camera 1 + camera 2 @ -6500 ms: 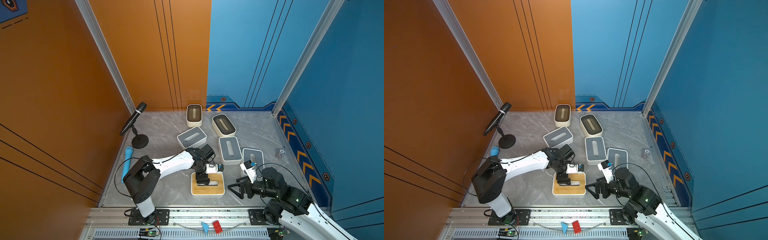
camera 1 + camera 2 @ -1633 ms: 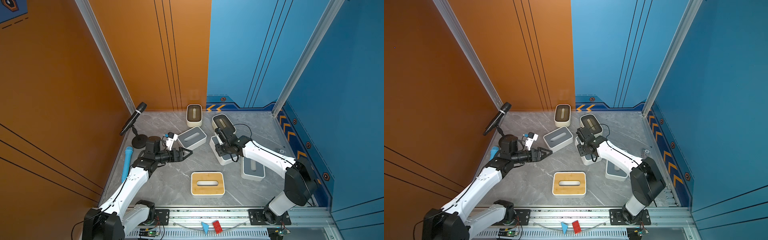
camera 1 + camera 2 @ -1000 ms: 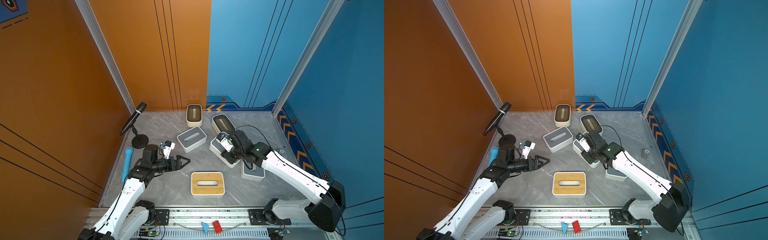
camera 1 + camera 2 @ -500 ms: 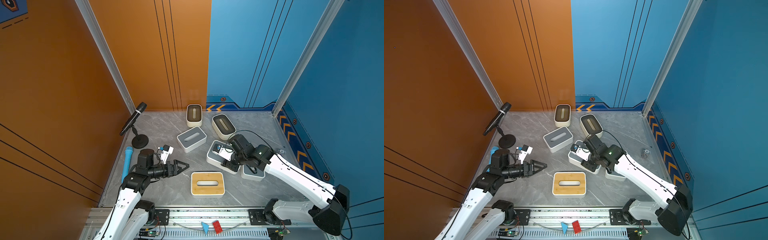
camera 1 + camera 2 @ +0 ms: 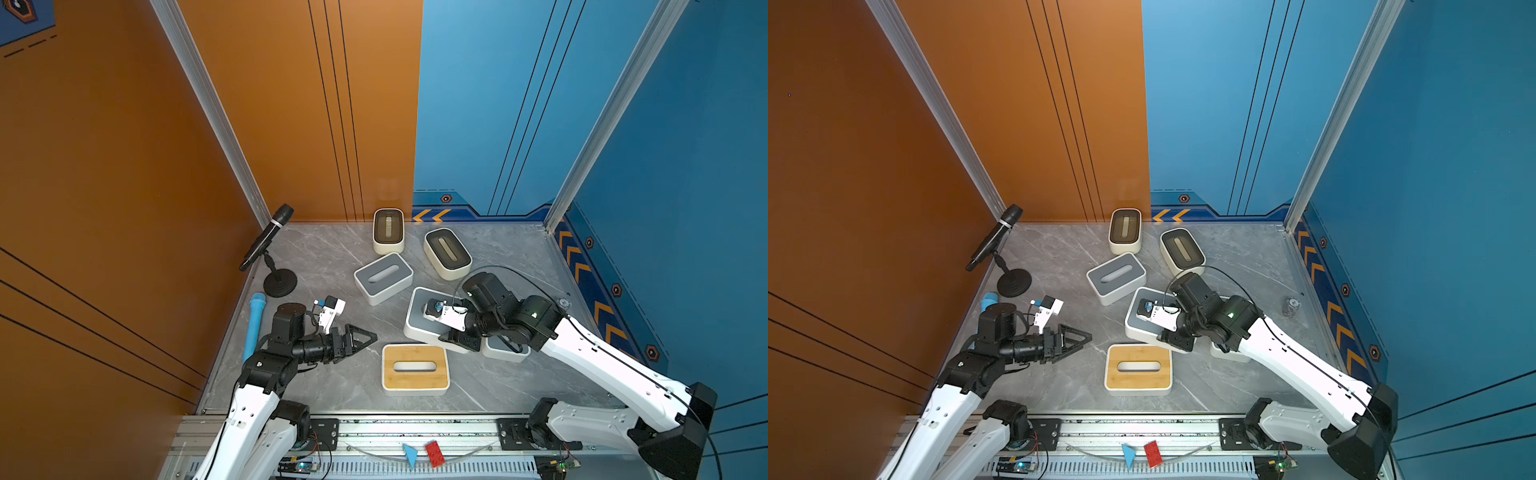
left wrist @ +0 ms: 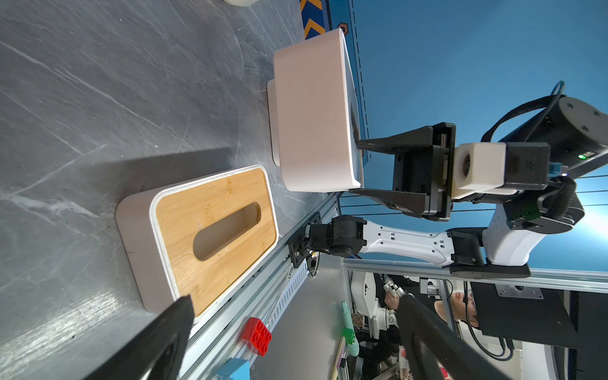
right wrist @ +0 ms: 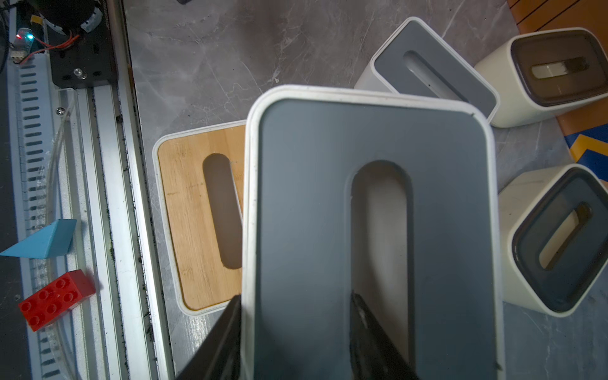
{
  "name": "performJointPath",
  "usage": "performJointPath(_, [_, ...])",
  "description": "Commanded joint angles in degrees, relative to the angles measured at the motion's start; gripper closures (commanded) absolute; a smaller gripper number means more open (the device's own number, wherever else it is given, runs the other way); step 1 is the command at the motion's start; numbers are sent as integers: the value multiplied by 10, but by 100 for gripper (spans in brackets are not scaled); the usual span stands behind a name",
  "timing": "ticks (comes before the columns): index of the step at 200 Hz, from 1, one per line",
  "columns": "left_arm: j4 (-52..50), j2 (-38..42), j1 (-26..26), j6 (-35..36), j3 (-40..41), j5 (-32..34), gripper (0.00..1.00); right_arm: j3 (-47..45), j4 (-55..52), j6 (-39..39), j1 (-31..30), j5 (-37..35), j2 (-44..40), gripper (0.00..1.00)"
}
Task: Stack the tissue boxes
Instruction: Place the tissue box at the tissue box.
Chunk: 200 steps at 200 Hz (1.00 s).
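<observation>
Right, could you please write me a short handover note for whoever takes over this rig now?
Right gripper: shut on a grey-lidded box, one finger in its slot, lifted off the table.
Left gripper: open, empty, beside the wood-lidded box.
Standing singly: that box, a second grey-lidded box, a third grey-lidded box partly under the right arm, two dark-lidded boxes at the back.
Done: nothing stacked yet.
Left: set the held box on one, probably the wood-lidded, then add the rest.
</observation>
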State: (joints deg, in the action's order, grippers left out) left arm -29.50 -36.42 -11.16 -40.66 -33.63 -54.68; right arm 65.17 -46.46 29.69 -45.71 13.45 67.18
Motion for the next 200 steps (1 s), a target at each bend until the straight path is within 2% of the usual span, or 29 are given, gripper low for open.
performJointPath(1, [-10, 13, 4, -11, 13, -25, 2, 12, 19, 25, -10, 16, -3, 60])
performJointPath(92, [-14, 50, 3, -21, 39, -53, 2, 52, 13, 46, -75, 26, 1, 61])
performJointPath(128, [-16, 71, 3, -48, 38, -55, 2, 50, 9, 39, -99, 9, 1, 61])
performJointPath(200, [-80, 121, 1, -68, 44, -57, 2, 39, 14, 24, -141, -11, 2, 61])
